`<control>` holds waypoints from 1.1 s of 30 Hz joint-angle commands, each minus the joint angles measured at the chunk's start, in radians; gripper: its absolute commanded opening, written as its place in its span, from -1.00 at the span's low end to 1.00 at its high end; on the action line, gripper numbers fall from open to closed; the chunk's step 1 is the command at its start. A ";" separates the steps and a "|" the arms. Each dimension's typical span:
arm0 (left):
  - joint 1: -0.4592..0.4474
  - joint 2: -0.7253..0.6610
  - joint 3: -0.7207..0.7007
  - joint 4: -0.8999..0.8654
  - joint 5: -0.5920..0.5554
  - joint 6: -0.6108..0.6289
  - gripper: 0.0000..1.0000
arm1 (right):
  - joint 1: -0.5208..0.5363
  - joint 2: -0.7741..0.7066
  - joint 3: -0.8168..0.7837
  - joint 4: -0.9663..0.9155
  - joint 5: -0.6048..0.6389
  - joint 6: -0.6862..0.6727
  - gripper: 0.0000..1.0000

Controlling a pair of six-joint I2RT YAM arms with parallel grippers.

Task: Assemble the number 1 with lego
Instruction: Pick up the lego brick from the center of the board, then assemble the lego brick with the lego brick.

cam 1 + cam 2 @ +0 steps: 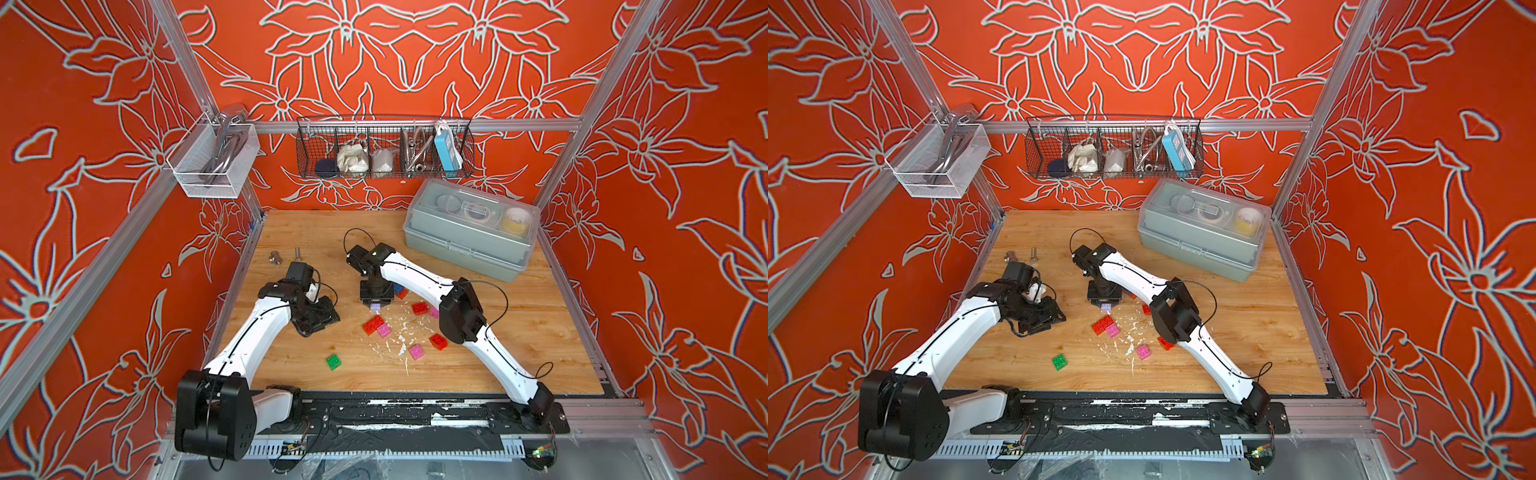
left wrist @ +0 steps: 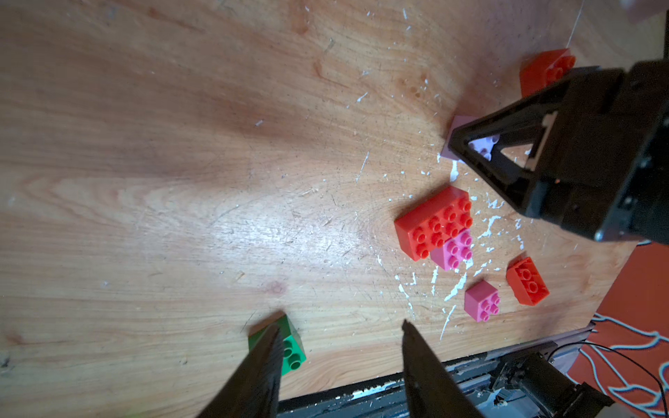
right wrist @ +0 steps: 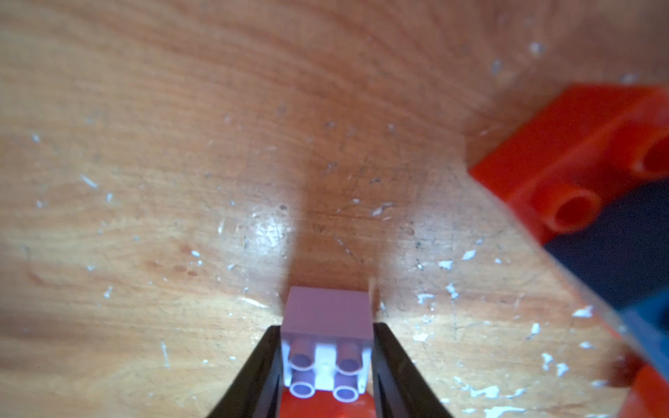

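Our right gripper (image 3: 327, 331) pinches the lilac brick (image 3: 327, 311) by its flat sides, studs up and low at the table (image 1: 540, 340), near the red brick (image 1: 372, 323) and the pink brick (image 1: 383, 331) touching it. We judge this grip leaves the studs free for stacking. Our left gripper (image 2: 340, 325) hangs spread and empty by the green brick (image 2: 293, 347), clear of the work, and no 1 is formed yet.

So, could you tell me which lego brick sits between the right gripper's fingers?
The lilac brick, the only one of that colour; the right gripper clasps its sides.
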 commanded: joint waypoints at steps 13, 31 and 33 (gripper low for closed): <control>0.006 0.006 -0.006 0.045 0.042 0.007 0.07 | -0.051 -0.294 -0.166 -0.058 0.057 -0.718 -0.40; 0.001 -0.006 -0.069 0.182 0.085 0.059 0.08 | -0.218 -0.288 -0.188 -0.009 -0.094 -1.126 -0.39; 0.002 -0.008 -0.069 0.189 0.094 0.067 0.08 | -0.217 -0.272 -0.179 -0.012 -0.095 -1.144 -0.39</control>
